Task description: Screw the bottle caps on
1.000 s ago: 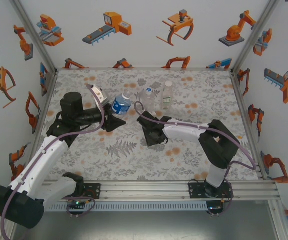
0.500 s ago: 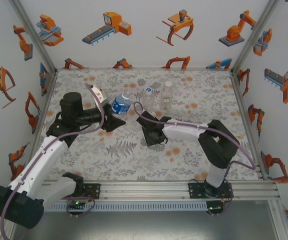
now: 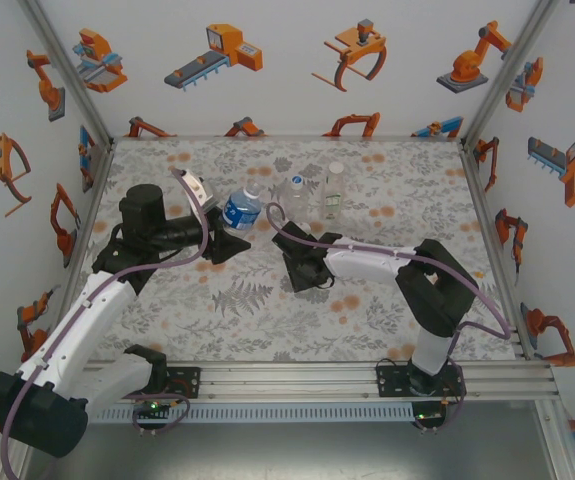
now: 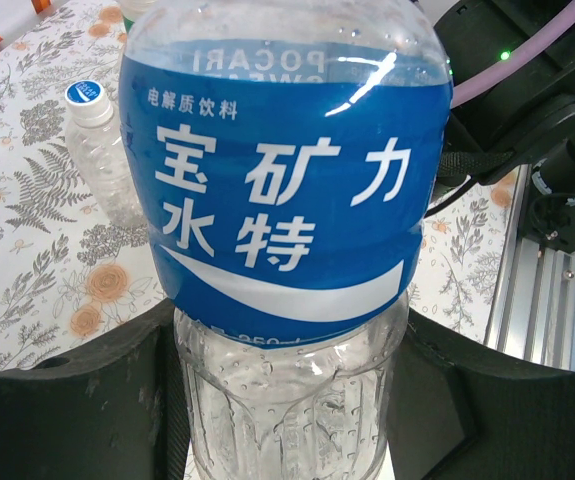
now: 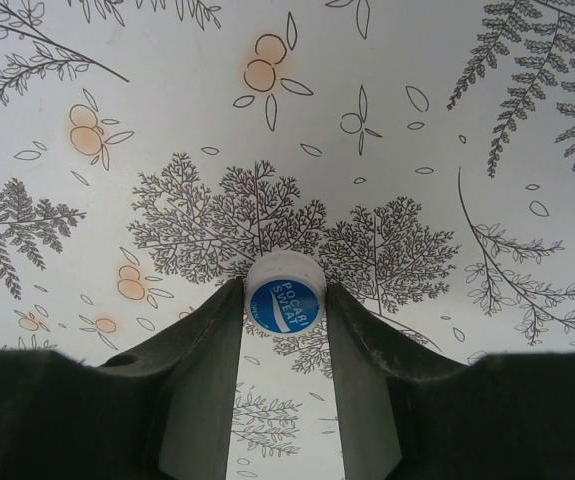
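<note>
Now left end effector holds blue-label bottle, right end effector open around cap.

The blue-label bottle runs off the top edge of the left wrist view at its shoulder and off the bottom edge above its base, and the fingers of the left gripper cover its lower sides. Left of that bottle, a plain bottle has its right side hidden behind it. Nearer the arms than that bottle, the white cap has both flanks tucked behind the fingers of the right gripper.

Floral table, two bottles up.
Plain bottle, green-labelled bottle beyond the right gripper; white cap between its fingers.
</note>
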Controlling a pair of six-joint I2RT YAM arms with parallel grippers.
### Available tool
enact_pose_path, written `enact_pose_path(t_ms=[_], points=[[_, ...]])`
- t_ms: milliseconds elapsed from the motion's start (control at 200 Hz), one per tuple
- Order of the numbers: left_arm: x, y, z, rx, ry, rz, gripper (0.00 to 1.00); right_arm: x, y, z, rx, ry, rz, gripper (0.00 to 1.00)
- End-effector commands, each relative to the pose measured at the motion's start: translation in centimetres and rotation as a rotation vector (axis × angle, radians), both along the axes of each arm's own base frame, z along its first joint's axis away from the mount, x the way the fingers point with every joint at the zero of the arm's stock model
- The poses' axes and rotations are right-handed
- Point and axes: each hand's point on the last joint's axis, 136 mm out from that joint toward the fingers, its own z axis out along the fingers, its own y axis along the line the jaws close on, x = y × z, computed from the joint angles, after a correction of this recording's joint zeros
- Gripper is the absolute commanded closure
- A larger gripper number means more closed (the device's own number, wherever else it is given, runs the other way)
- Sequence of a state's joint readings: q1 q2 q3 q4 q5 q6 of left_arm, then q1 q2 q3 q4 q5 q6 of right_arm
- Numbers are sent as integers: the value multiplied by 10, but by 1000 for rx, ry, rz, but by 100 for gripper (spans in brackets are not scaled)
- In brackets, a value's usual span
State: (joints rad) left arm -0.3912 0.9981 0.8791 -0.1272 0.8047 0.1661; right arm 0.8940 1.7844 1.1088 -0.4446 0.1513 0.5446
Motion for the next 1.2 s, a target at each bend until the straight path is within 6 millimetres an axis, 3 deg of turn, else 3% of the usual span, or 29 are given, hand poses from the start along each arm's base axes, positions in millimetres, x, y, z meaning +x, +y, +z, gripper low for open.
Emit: enact_pose_path(t_ms=[0, 866, 1197], points=[[-1, 0, 10, -20, -24, -15, 90, 5, 6, 6, -7, -29, 14, 61], [-2, 0, 11, -20, -24, -14, 90, 7, 6, 7, -2, -39, 14, 60], [-1, 0, 10, -18, -21, -14, 90, 4, 6, 8, 3, -27, 13, 69]])
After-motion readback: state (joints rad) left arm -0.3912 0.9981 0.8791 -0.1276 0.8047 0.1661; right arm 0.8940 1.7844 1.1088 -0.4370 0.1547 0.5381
